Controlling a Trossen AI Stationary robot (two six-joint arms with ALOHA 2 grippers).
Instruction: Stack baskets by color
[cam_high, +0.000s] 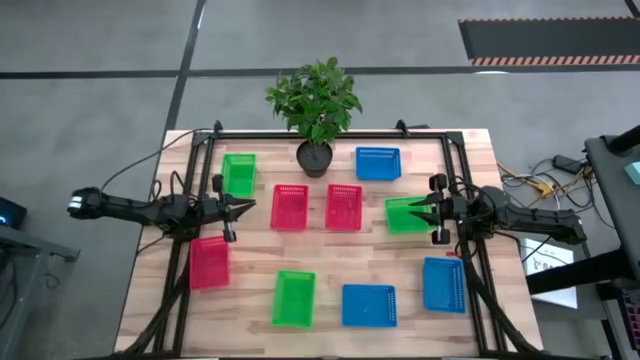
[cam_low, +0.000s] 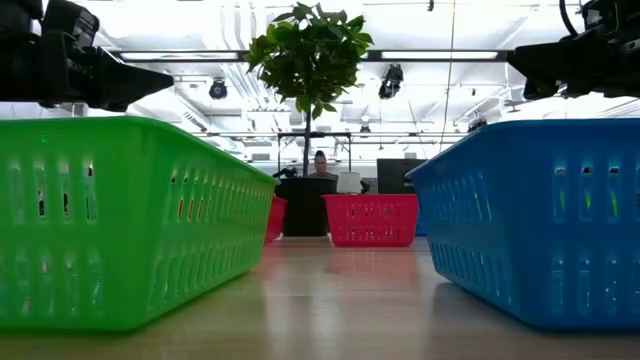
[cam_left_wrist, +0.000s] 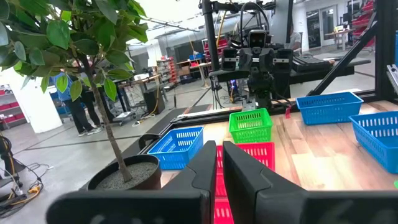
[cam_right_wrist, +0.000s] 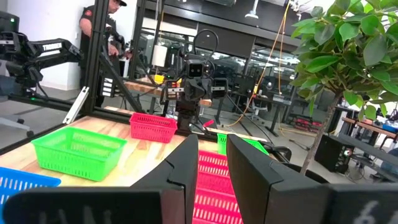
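Observation:
Nine baskets lie apart on the wooden table, each on its base. Green ones sit at the far left (cam_high: 238, 174), the right (cam_high: 407, 213) and the near middle (cam_high: 294, 298). Two red ones (cam_high: 289, 206) (cam_high: 343, 206) lie side by side in the middle, a third (cam_high: 209, 262) at the left. Blue ones sit far right (cam_high: 377, 163), near middle (cam_high: 368, 305) and near right (cam_high: 443, 284). My left gripper (cam_high: 245, 207) hovers level at the left, shut (cam_left_wrist: 219, 171). My right gripper (cam_high: 415, 208) hovers level over the right green basket (cam_left_wrist: 250, 124), open (cam_right_wrist: 212, 163) and empty.
A black pot (cam_high: 314, 157) with a leafy plant (cam_high: 315, 95) stands at the far middle, between the far green and far blue baskets. A dark frame (cam_high: 330, 134) runs around the table's far and side edges. People stand in the room beyond.

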